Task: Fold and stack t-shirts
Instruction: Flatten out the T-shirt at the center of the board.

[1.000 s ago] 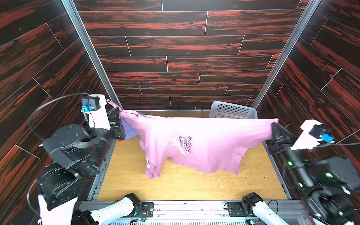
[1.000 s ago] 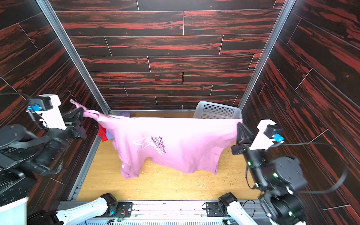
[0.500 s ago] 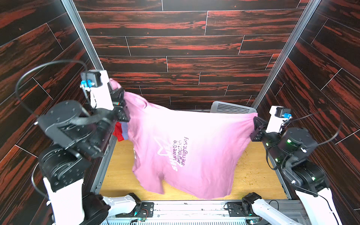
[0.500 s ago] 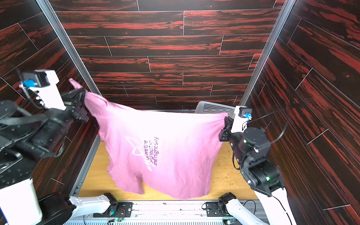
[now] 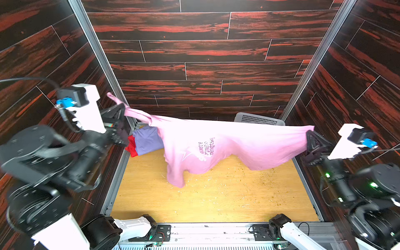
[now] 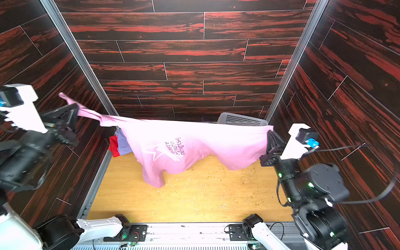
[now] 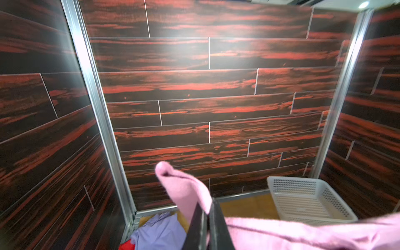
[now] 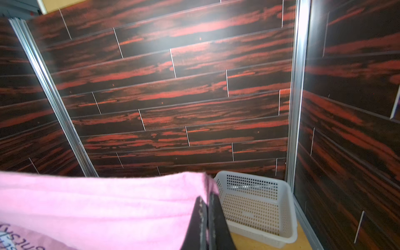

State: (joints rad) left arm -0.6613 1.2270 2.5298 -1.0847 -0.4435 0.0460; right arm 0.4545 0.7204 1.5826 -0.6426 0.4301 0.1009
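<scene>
Sideways, the pink t-shirt (image 5: 227,142) hangs taut above the counter (image 5: 216,201), long axis left to right, sleeve (image 5: 176,179) dangling leftward; left end effector (image 5: 123,110) and right end effector (image 5: 308,136) each clamp one end.

The pink t-shirt (image 5: 238,140) is soft, matt knit cloth. Its edge looks slightly fuzzy in the wrist views, and the dark lettering (image 5: 206,146) is printed flat on it. The lavender t-shirt (image 5: 147,140) and the red t-shirt (image 5: 132,149) are also matt cloth, and both are creased. The basket (image 8: 255,207) is smooth white perforated plastic with a faint sheen. The worktop (image 5: 205,199) is smooth, light wood-look board, speckled with pale crumbs. The walls (image 5: 194,49) are dark, red-streaked wood-grain panels, glossy enough to catch glare. The corner posts (image 5: 95,49) are silvery metal with a dull shine. The left tool (image 7: 207,218) and right tool (image 8: 207,207) have matt black fingers that look like plastic.
</scene>
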